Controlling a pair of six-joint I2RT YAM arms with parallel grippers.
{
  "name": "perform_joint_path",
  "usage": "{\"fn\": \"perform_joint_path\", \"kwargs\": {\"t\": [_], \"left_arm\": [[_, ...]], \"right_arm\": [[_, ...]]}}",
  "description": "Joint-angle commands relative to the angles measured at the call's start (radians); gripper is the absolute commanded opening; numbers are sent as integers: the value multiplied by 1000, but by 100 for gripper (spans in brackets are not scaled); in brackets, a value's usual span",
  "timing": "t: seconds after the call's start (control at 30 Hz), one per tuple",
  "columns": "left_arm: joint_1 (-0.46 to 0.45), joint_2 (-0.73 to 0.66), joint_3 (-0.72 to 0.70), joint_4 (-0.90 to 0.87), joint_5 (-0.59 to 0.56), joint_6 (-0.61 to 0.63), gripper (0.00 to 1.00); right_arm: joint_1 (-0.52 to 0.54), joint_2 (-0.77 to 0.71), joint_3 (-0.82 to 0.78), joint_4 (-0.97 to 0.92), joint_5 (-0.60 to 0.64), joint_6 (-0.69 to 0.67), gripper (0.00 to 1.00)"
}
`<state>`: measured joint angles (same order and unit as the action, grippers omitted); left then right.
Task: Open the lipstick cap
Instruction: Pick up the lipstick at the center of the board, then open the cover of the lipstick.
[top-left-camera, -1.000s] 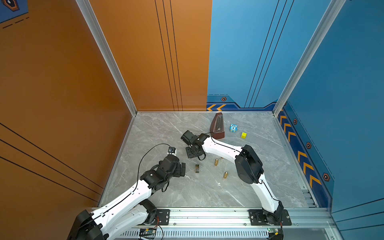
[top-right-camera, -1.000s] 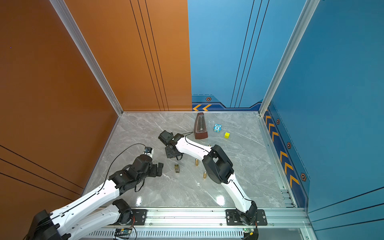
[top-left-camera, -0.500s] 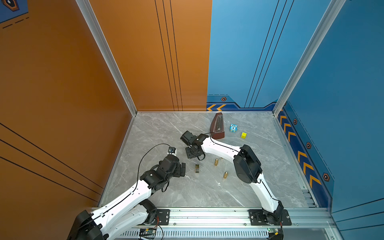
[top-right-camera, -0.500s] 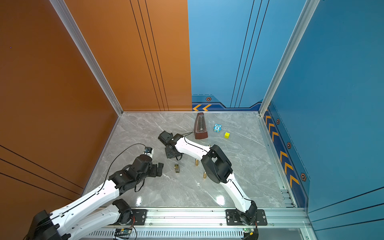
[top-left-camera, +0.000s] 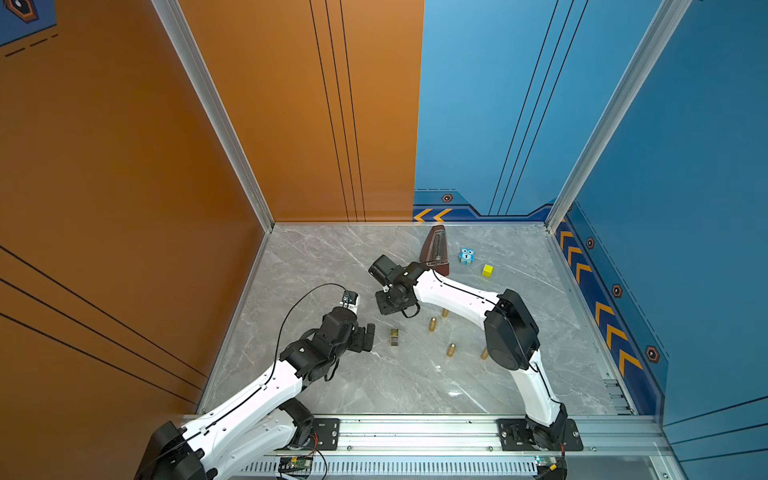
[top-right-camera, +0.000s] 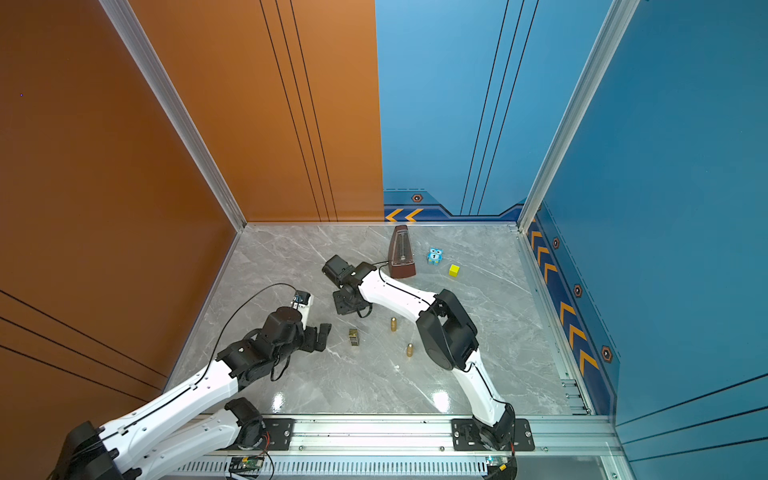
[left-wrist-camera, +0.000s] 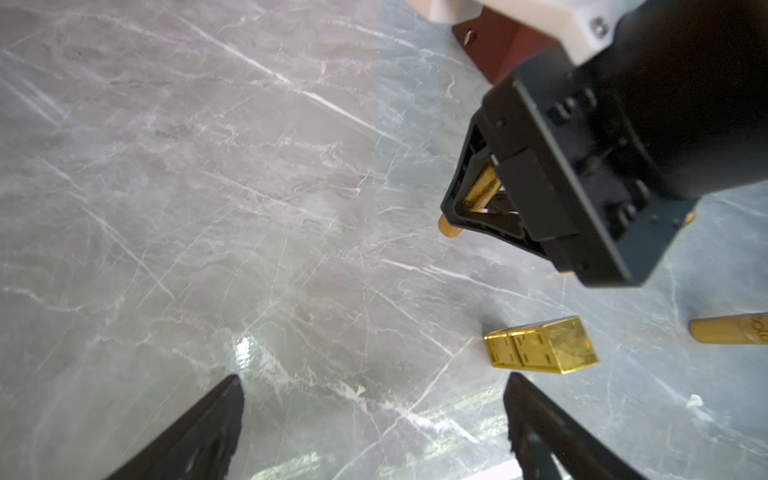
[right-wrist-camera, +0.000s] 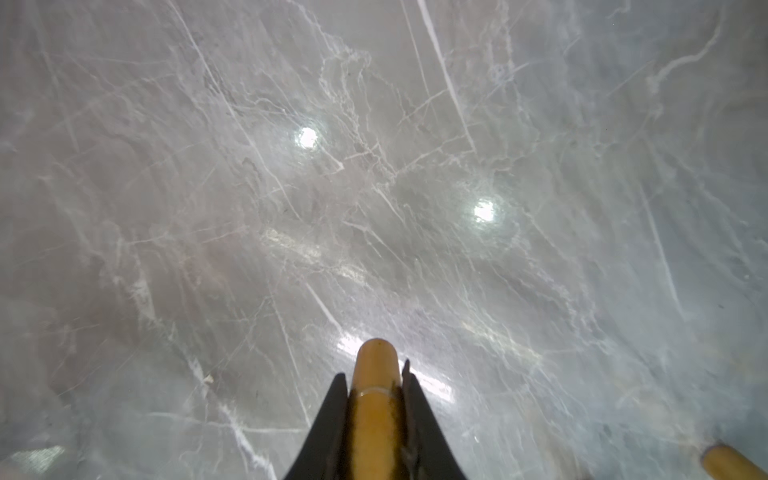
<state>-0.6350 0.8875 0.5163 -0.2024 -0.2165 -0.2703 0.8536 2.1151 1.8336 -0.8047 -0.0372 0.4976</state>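
Note:
A gold cylindrical lipstick is clamped lengthwise in my right gripper, which is shut on it just above the marble floor. Its rounded end, beyond a thin seam, pokes out past the fingertips. The left wrist view shows the same lipstick slanting down out of the right gripper. In both top views the right gripper hangs mid-floor. My left gripper is open and holds nothing, a short way from the right one.
A gold square box lies close to the left fingers. Several other gold lipsticks stand or lie nearby. At the back are a brown metronome, a blue owl cube and a yellow cube.
The right jaws have tightened onto the lipstick and the right arm's elbow has shifted slightly. The left arm has moved slightly.

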Motion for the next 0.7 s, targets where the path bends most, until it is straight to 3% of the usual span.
{"fn": "perform_joint_path", "kwargs": {"t": [0.0, 0.3, 0.43, 0.67], "left_arm": [[6, -13, -45, 203, 124, 122, 98], [19, 75, -49, 329, 309, 281, 97], [23, 109, -44, 412, 410, 314, 82], [20, 187, -2, 440, 516, 338, 66]], "right_arm": [[-40, -124, -55, -32, -117, -30, 14], [-125, -292, -168, -49, -303, -60, 12], [-143, -319, -202, -50, -406, -59, 11], [-143, -353, -236, -45, -488, -47, 11]]}}
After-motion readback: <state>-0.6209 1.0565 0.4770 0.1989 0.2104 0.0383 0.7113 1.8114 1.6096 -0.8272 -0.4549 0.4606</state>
